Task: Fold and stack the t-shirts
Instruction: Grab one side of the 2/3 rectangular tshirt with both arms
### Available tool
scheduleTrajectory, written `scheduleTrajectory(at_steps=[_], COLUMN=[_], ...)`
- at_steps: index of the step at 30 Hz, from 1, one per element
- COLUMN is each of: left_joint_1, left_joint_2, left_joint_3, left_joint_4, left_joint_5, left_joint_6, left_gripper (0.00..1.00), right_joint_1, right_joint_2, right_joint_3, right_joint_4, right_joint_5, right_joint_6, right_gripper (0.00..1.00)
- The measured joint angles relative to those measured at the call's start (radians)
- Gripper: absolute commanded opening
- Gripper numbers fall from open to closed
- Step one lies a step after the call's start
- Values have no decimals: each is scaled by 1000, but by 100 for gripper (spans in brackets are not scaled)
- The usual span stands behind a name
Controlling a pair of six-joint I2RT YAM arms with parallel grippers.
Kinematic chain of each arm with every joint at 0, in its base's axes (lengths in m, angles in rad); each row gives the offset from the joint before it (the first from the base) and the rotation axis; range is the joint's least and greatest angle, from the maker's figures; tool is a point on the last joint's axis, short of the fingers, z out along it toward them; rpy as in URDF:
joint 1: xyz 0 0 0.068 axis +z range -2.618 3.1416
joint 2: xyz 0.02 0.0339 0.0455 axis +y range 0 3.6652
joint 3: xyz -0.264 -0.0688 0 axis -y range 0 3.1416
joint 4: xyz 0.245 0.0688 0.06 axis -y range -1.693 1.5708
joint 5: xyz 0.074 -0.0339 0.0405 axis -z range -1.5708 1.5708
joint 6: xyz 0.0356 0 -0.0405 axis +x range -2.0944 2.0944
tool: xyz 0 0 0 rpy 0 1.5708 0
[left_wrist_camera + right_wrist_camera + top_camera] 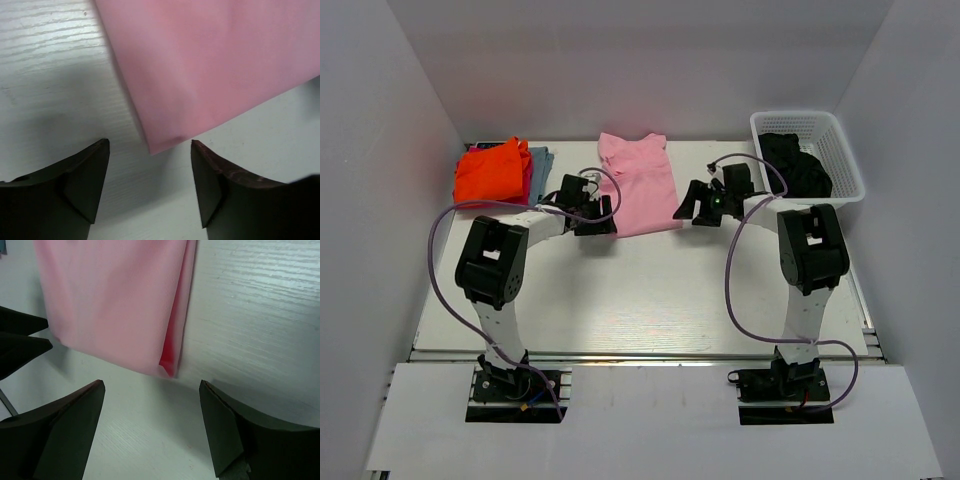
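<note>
Pink t-shirt (638, 185) lies folded flat at rear centre of the worktop (640, 300). Left pincer (150, 144) and right pincer (151, 384), each reached forward, low and angled inward, stand wide, empty, at its near corners.

- Pink t-shirt (638, 185): folded into a long strip, lying flat at 12 o'clock.
- Orange t-shirt (490, 172): folded, topping a grey-blue t-shirt (542, 158) at 10 o'clock.
- Black t-shirt (798, 165): crumpled in the basket (800, 122) at 2 o'clock.

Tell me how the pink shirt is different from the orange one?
The pink shirt is pale; the orange shirt is bright. The pink shirt lies alone in the middle, flat; the orange shirt is a smaller folded bundle atop other shirts at the far left. Both are soft cloth.
</note>
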Motion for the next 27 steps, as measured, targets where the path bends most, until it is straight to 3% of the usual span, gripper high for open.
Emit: scheduleTrajectory(at_steps=[6,9,12,15,16,18,19,23,27], left_joint_1=[-6,-6,-7,-6,-6,-7,-6,-6,-6], left_joint_2=[12,17,21,21,21,27,31,40,31], left_joint_3=[-8,-8,-13,-25,-29,-33,-33,-29,-56], left_joint_4=[37,51,64,89,92,100,105,108,145], left_joint_5=[19,24,27,37,37,37,41,45,67], left_joint_6=[-11,-13,-16,-17,-18,-24,-26,-27,-25], left_gripper=[64,62,56,48,39,31,27,0,0], right_joint_1=[1,1,1,2,2,2,2,3,3], right_joint_2=[37,52,68,87,97,113,119,122,96], right_joint_3=[0,0,0,0,0,0,0,-7,-48], right_joint_4=[22,51,72,95,98,121,127,145,164], right_joint_5=[-28,-34,-35,-44,-49,-64,-72,-84,-88], right_joint_6=[26,43,58,72,78,84,87,88,79], right_gripper=[73,63,48,28,22,6,2,0,0])
